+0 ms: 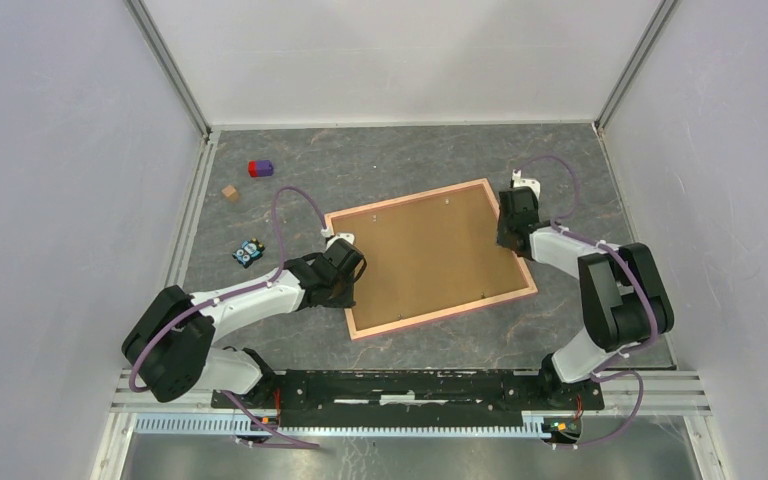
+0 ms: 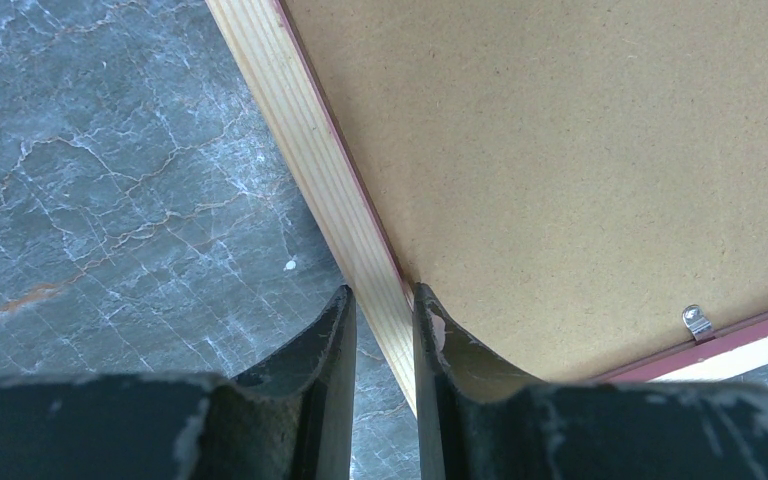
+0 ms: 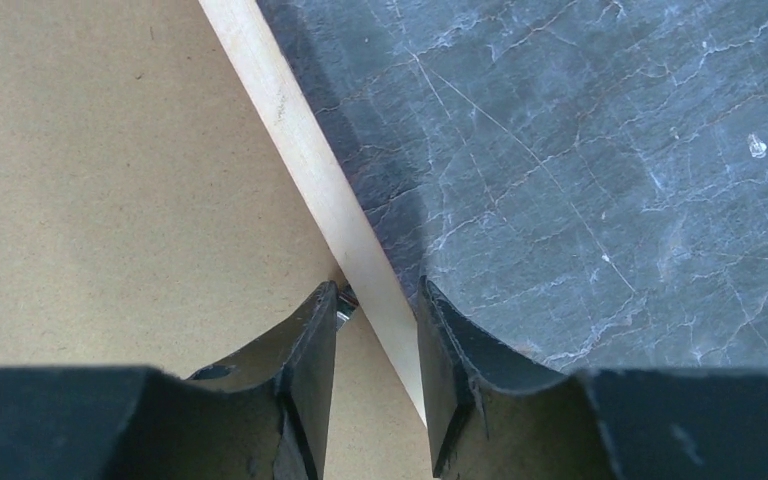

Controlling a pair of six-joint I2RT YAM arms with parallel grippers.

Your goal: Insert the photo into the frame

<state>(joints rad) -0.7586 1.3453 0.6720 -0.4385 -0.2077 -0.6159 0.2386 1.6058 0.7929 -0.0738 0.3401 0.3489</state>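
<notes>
Now left claw (image 2: 382,292) clamps a rail of the frame (image 1: 440,313) and right claw is closing on another.

Top view looks down from behind; wrist views sit close over opposite edges of the frame (image 1: 444,313).

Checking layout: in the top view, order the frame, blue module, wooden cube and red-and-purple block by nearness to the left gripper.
1. frame, its left rail at the left gripper.
2. blue module, left of the gripper.
3. wooden cube and red-and-purple block, farther back left; too close to call.
</notes>
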